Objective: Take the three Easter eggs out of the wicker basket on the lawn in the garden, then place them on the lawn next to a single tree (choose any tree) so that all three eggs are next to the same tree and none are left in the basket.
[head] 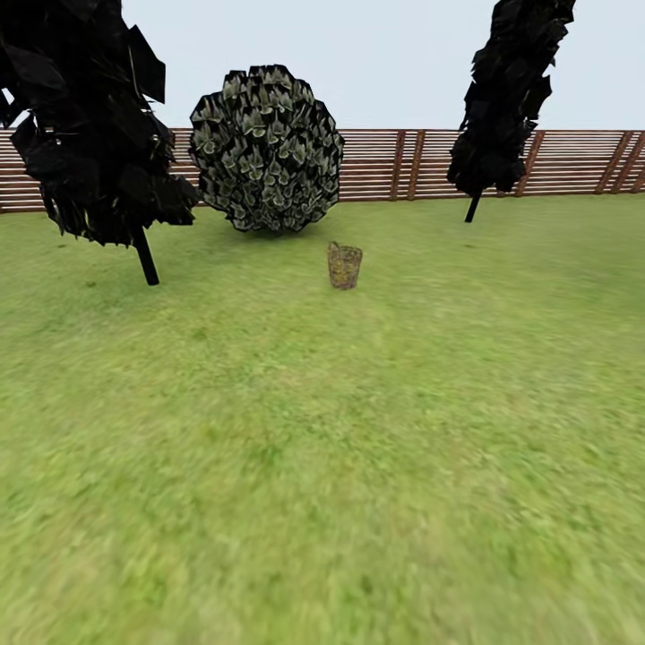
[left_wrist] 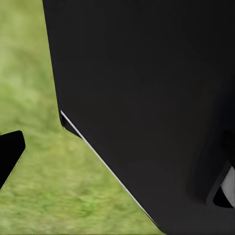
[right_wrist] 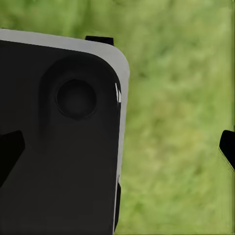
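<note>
The lawn (head: 322,466) is the biggest thing here, a broad stretch of mottled green grass running from the robot's feet to a brown slatted fence (head: 403,166) under a pale sky. Two narrow dark ragged-leaved trees stand on it, one at the left (head: 85,125) and one at the right (head: 506,98), and between them, nearer the left one, sits a round grey-green bush (head: 266,148). Either of these trees will do for the task, so none remains to be found.

The wicker basket (head: 344,266) stands upright on the grass well ahead, just in front of and a little right of the bush, small and brown at this range. Its contents are too small to tell; no eggs can be made out.

The step in hand is, by my reading, the drive up to the basket. To do it well, keep the basket near the centre of the head view, approach straight on, and stop while it is within reach of both arms but not under the base. Slowing near the end should help avoid nudging it over.

In the left wrist view, a large black body of the robot (left_wrist: 147,107) blocks most of the grass, with a dark finger tip (left_wrist: 10,152) at the edge. In the right wrist view, a black and grey panel (right_wrist: 58,137) sits over the grass, with dark tips at both edges (right_wrist: 227,147). Whether either pincer is spread or pressed together, I cannot tell.
</note>
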Available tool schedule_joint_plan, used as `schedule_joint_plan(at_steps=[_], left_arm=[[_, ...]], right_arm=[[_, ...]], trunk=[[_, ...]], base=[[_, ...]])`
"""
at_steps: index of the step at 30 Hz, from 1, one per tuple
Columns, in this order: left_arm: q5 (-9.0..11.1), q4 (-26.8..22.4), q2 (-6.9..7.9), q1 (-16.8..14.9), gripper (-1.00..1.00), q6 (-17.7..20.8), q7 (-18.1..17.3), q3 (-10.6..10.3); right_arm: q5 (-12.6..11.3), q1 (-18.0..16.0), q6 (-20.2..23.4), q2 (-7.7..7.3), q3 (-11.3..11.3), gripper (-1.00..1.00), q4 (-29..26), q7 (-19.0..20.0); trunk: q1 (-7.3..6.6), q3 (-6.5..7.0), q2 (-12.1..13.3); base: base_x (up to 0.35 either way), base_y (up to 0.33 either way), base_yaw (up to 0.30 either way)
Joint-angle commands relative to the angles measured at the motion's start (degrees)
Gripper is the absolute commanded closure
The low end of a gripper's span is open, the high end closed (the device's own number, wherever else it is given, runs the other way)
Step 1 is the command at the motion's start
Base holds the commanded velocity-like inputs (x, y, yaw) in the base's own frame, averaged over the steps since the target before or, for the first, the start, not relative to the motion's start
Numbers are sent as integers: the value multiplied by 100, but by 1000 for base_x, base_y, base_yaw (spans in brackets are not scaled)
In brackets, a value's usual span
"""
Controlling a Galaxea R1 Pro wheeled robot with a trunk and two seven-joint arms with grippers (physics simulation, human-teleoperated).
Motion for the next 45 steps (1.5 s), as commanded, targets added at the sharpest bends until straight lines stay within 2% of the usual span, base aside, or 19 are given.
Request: schedule_joint_plan(at_steps=[1, 45], left_arm=[[5, -9, -1, 3, -100, -8, 4, 2], [7, -9, -1, 5, -100, -8, 5, 3]], right_arm=[[24, -3, -17, -1, 7, -100, 5, -1], [16, -3, 36, -2, 3, -100, 5, 2]], trunk=[[3, -3, -1], [3, -3, -1]], base=[[334, 0, 0], [334, 0, 0]])
